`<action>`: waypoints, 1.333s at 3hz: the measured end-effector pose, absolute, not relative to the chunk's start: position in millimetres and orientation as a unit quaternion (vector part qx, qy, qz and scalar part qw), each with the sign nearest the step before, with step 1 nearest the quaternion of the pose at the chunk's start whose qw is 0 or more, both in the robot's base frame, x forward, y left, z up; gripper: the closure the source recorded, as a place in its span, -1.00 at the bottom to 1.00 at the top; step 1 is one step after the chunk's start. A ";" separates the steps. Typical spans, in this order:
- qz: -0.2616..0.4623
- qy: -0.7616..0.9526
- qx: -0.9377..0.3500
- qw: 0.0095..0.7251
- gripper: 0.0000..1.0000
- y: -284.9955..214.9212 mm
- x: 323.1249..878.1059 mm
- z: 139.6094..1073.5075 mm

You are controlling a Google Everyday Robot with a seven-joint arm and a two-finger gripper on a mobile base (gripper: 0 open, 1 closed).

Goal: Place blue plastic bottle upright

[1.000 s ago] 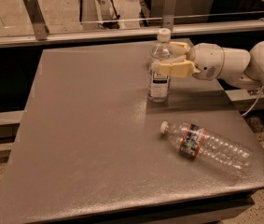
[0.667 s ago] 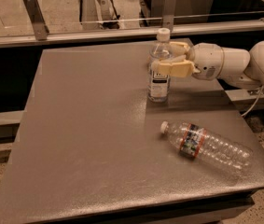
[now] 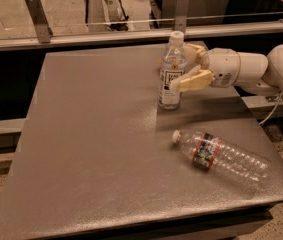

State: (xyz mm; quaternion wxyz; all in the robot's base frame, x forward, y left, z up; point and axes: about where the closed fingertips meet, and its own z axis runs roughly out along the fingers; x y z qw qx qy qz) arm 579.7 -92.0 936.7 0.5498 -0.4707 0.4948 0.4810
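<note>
**Bottle upright; withdrawal pending**

The blue plastic bottle [image 3: 171, 73] is found standing upright at the far right of the bench [image 3: 91, 149]. The end effector [image 3: 195, 65] is seen just beside it from the right, its fingers [image 3: 193, 80] set around the body. The placing step is judged nearly done. A clean sideways withdrawal is called for. A ribbed bottle [image 3: 220, 154] lies nearer, well apart.

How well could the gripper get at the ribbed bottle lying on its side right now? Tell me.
Probably not at once. The gripper sits around the upright blue plastic bottle at the table's far side, so it would first have to back away. Nothing lies between it and the ribbed bottle, nearer on the table.
</note>
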 end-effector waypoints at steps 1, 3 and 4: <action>0.474 0.508 -0.477 0.538 -1.00 -104.2 563.0 940.5; 0.384 0.571 -0.443 0.575 -1.00 -167.5 504.5 967.8; 0.360 0.592 -0.419 0.587 -1.00 -202.4 488.1 964.9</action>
